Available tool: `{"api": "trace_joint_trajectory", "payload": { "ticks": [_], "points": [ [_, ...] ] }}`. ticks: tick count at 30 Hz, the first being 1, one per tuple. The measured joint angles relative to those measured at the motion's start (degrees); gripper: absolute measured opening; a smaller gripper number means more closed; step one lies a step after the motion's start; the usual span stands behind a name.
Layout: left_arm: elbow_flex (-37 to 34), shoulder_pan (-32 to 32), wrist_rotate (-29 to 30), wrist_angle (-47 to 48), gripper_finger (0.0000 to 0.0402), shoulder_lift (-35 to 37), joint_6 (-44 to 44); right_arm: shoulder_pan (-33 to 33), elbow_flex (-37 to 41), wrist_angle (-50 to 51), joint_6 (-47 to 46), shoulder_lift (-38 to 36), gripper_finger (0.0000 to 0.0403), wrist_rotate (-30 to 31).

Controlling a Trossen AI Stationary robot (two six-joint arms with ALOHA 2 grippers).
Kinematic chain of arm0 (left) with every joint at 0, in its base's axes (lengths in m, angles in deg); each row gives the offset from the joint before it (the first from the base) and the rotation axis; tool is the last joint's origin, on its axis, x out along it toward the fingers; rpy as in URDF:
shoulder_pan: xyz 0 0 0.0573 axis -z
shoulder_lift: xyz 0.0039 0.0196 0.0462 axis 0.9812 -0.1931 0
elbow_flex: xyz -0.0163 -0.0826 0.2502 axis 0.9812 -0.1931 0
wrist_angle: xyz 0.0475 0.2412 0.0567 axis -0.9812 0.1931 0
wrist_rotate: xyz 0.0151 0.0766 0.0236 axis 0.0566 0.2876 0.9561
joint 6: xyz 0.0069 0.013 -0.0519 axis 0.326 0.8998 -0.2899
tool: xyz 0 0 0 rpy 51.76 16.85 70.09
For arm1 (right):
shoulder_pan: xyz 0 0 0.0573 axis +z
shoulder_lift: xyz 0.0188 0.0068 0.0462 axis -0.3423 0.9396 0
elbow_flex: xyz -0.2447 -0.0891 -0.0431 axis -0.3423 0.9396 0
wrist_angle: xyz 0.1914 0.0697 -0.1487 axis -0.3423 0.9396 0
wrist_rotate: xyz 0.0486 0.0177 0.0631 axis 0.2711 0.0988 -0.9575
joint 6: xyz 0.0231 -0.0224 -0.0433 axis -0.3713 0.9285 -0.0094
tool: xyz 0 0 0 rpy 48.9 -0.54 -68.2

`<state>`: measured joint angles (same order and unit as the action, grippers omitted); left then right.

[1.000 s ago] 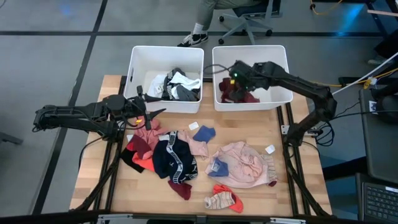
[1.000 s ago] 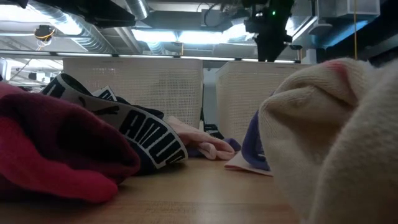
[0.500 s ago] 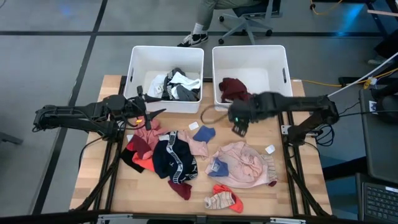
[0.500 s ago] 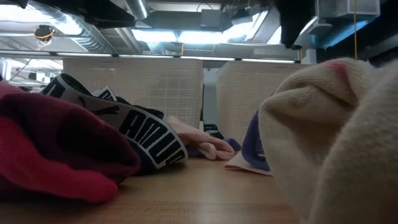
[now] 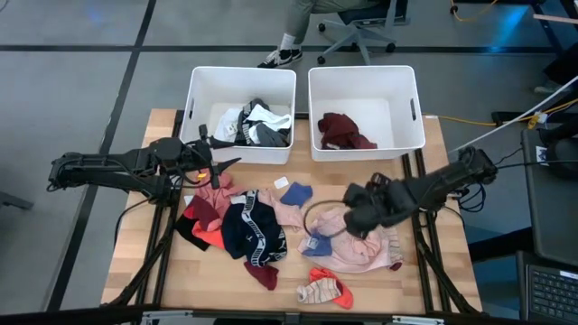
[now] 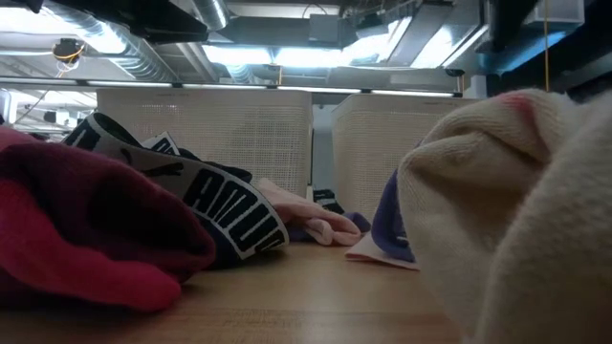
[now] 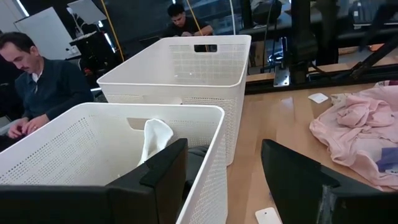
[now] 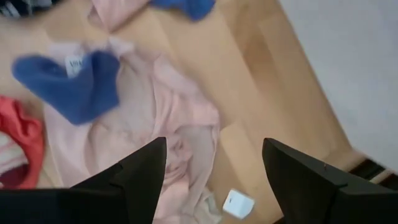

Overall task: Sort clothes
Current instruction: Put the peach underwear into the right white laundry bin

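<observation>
Clothes lie in a pile on the wooden table: a pink garment [image 5: 361, 248], a navy piece with a white band [image 5: 253, 230], red and maroon pieces [image 5: 203, 217], a blue sock [image 5: 296, 192] and a striped orange sock [image 5: 325, 291]. A maroon garment [image 5: 343, 131] lies in the right white bin [image 5: 411, 108]. White, grey and black clothes [image 5: 253, 125] fill the left bin [image 5: 200, 99]. My right gripper [image 5: 357, 217] hovers open, pointing down over the pink garment [image 8: 168, 143], empty. My left gripper [image 5: 221, 167] waits open beside the left bin [image 7: 124, 143].
Small white tags [image 5: 282, 182] [image 5: 392, 217] lie on the wood. A blue piece [image 8: 74, 81] rests on the pink garment. Bare wood shows along the table's right and near edges. People sit beyond the far edge [image 7: 37, 74]; an office chair [image 5: 357, 27] stands there.
My right gripper has swung from above the right bin toward the table's near edge and now stands over the pink garment, its wrist rolled on the way. The maroon garment stays lying in the right bin.
</observation>
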<state>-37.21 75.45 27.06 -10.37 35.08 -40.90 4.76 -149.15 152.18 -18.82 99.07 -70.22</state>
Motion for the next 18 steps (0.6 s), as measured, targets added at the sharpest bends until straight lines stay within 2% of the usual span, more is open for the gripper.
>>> {"api": "trace_joint_trajectory", "payload": {
  "ticks": [7, 15, 18],
  "points": [
    [0.00, 0.00, -0.01, -0.42, 0.0194, 0.00, 0.01, 3.62, 9.51, -4.64, -5.62, 0.00, 0.0264, -1.69],
    [0.00, 0.01, 0.00, -0.58, 0.0194, 0.01, 0.02, 2.92, 22.06, -18.97, -4.24, 0.04, 0.0264, -7.05],
    [0.00, 0.01, 0.00, -0.56, 0.0194, 0.02, 0.02, 2.05, 26.25, -26.17, -3.77, 0.04, 0.0264, -7.01]
  ]
}}
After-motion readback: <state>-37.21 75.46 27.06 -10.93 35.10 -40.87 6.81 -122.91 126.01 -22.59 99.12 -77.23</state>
